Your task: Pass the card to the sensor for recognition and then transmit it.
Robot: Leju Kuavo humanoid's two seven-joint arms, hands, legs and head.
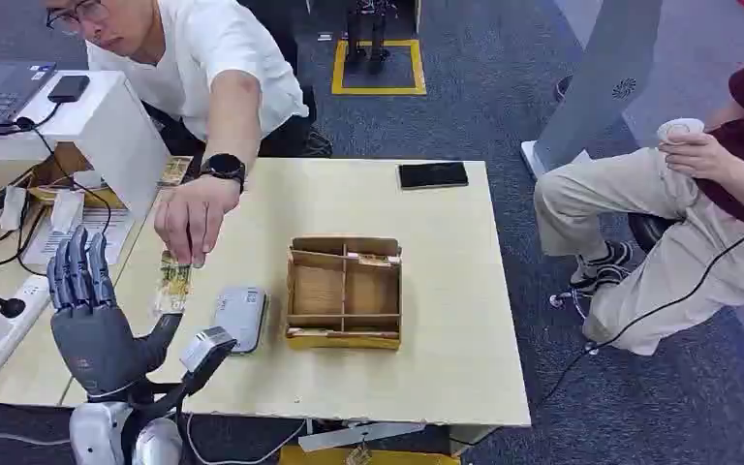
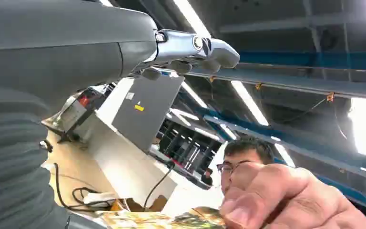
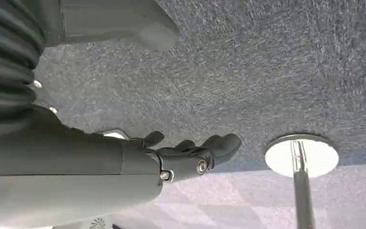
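Table [image 1: 446,368] of pale wood spans the middle of the head view, and a person in a white shirt leans over its far left corner, reaching down with one hand [image 1: 189,221]. On the tabletop sits a compartmented cardboard box [image 1: 344,293], and just to its left lies the small grey sensor [image 1: 241,316], flat on the wood. A black phone [image 1: 432,175] rests near the far edge, well apart from both. The robot's left hand [image 1: 92,315] is raised at the near left corner, upright, fingers straight and spread, thumb angled toward the sensor, gripping nothing. The card [image 1: 171,283], printed in yellow and green, hangs from the person's fingertips just left of the sensor and close above the robot's thumb; whether it touches the thumb is hard to tell. The robot's right hand [image 3: 190,155], seen from its wrist camera over grey carpet, holds nothing, its fingers loosely bent rather than clenched.
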